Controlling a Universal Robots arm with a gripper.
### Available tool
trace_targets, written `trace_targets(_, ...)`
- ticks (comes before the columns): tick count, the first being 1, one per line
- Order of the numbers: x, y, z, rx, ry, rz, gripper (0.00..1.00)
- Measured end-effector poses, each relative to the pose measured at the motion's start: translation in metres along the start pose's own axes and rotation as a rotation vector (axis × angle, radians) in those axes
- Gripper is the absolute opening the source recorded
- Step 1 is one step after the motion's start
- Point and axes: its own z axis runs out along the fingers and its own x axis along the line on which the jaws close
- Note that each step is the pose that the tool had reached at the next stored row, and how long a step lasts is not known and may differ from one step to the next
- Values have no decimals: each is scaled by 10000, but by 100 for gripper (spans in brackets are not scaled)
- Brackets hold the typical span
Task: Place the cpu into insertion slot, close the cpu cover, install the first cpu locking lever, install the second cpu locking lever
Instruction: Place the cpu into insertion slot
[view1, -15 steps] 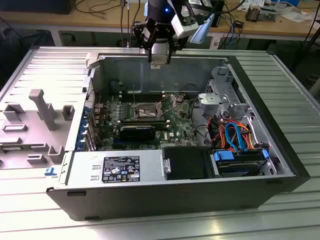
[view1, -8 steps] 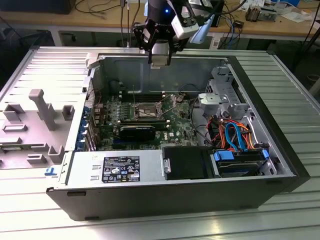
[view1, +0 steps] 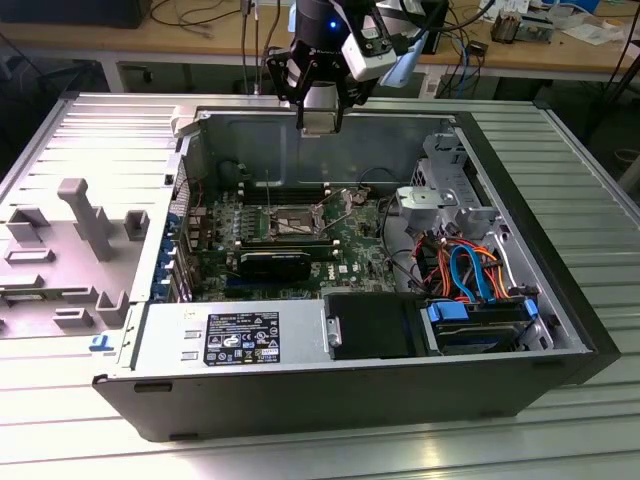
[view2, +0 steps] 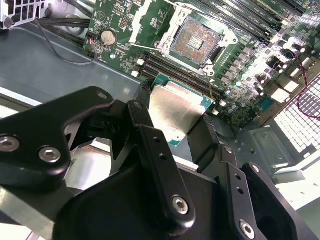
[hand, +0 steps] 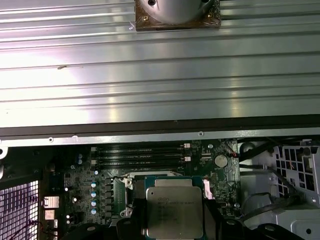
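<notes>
My gripper (view1: 320, 118) hangs over the back wall of the open computer case, shut on the cpu (view1: 320, 123), a flat square chip with a dull silver top. In both wrist views the cpu (view2: 176, 111) (hand: 174, 212) sits between the black fingers (view2: 146, 125) (hand: 212, 222). Below it on the green board lies the insertion slot (view1: 290, 221) (view2: 199, 39), a dark square socket with a metal rim, uncovered and with nothing in it. Thin wire levers (view2: 212, 90) stand off beside the socket. I cannot pick out the cpu cover.
The case (view1: 560, 330) lies open on a slatted metal table (view1: 590, 440). Inside are long memory slots (hand: 142, 155), a black card (view1: 275, 263), a power supply (view1: 250, 338) and a drive bay with blue and orange cables (view1: 465, 275). A grey fixture (view1: 80, 235) lies at the exterior view's left.
</notes>
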Motion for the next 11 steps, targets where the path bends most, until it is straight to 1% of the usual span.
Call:
trace_targets(8, 0, 0, 1, 0, -1, 12, 54)
trace_targets(11, -1, 0, 3, -6, -22, 249, 54)
